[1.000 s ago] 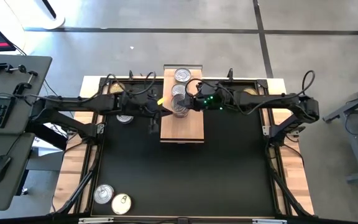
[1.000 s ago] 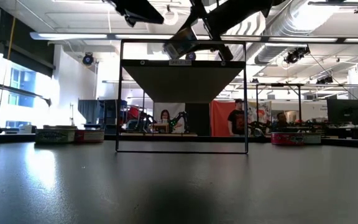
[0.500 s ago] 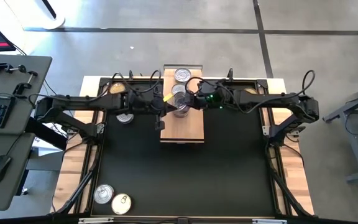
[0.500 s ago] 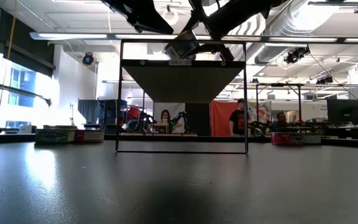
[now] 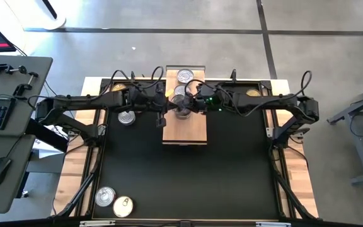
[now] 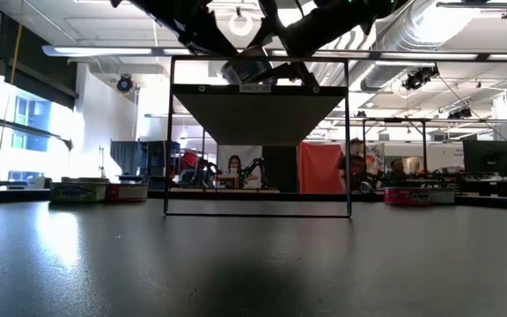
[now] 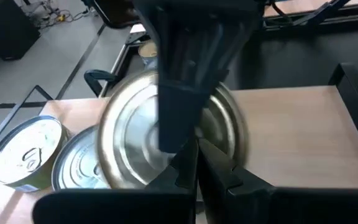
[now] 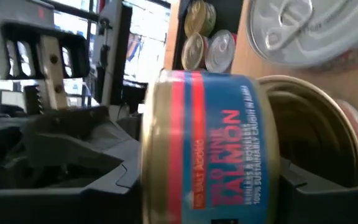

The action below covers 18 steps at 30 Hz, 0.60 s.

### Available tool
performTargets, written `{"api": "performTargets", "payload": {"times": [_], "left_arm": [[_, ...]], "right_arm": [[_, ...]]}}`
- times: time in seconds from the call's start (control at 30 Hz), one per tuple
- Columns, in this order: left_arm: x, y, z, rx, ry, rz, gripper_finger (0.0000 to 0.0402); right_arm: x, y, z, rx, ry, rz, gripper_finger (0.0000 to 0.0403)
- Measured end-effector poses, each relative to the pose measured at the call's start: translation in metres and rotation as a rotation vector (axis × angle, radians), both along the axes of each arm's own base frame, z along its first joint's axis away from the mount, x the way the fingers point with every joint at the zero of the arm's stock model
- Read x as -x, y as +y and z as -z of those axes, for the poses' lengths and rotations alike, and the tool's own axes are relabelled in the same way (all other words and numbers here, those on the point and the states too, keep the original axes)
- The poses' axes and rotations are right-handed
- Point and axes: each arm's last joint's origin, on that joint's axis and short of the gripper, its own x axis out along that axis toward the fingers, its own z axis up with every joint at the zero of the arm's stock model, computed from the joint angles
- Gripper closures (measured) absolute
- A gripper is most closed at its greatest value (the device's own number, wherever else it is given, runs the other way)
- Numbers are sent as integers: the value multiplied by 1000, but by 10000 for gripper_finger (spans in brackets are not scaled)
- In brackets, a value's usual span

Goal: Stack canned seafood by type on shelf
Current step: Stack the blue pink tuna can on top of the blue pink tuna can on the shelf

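Two loose round flat tins, one silver-lidded (image 5: 105, 196) and one gold-lidded (image 5: 123, 205), wait at the counter's near left corner. Farther in, over the long light-wood shelf plank (image 5: 185, 128), the right gripper (image 5: 188, 107) pinches a blue-and-red salmon tin (image 8: 207, 146) between its jaws; the left gripper (image 5: 162, 117), jaws pressed together, hovers alongside. Judged step: lowering it squarely onto the matching stack (image 5: 183, 93). Beyond lies grey concrete floor (image 5: 232, 16).

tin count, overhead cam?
8 clear: two tins at the shelf's far end, one held by the right gripper above it, one on the mat left of it, two near-left corner, one toward each far corner. Arms may hide more.
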Motion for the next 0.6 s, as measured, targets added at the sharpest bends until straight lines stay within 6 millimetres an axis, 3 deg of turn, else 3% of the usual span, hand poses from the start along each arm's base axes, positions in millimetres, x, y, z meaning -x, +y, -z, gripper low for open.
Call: {"api": "performTargets", "payload": {"times": [0.3,0.6], "left_arm": [[0,0,1,-20,13,11,401],[2,4,2,-16,25,1,401]], "right_arm": [[0,0,0,-1,1,-8,209],[2,0,5,-2,52,-13,128]]}}
